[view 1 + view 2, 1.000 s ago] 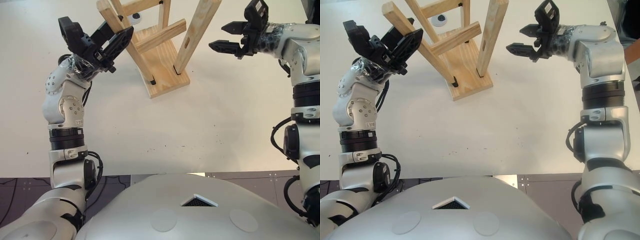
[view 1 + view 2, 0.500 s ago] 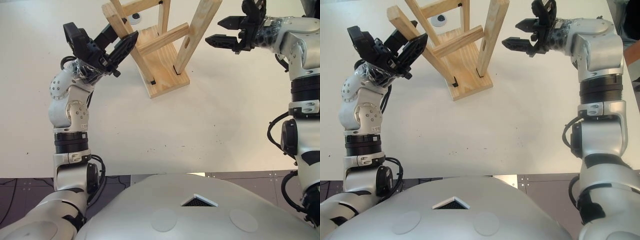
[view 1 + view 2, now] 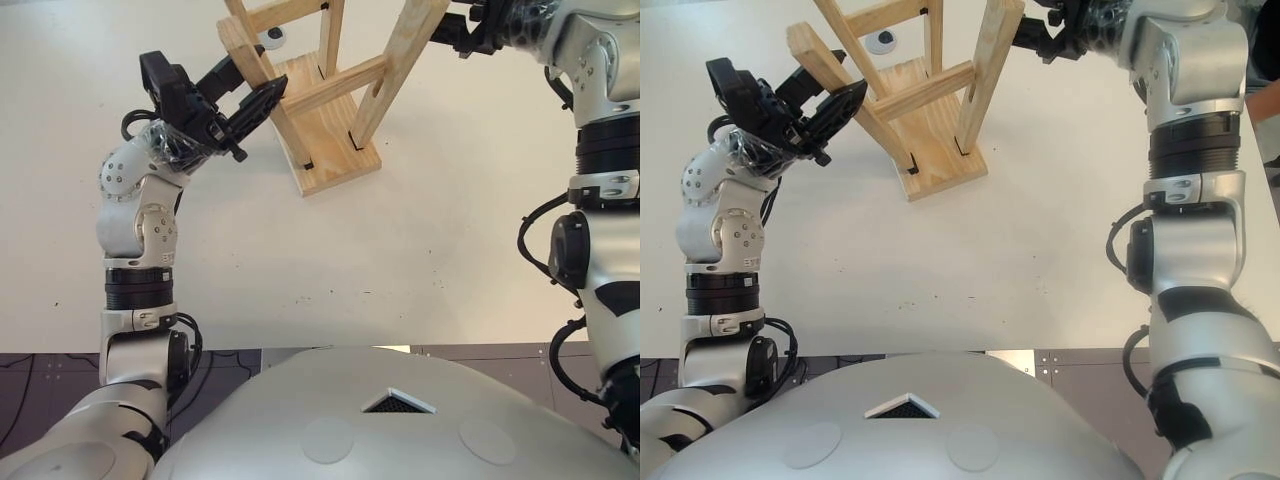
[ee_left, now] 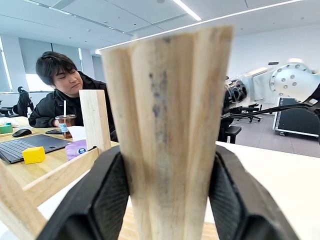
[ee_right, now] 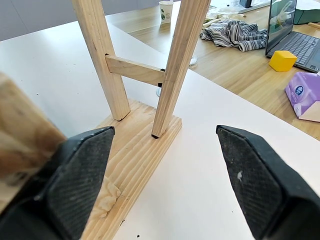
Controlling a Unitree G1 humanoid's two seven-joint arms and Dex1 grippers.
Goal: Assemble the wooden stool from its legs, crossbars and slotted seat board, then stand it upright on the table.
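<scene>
Wooden stool (image 3: pixel 325 128), pale, partly assembled, rests upside down.

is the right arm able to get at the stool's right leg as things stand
Likely yes: the right gripper hovers with jaws open beside the right leg, nothing between them. The left gripper grips the left leg, clear of that side.
</scene>
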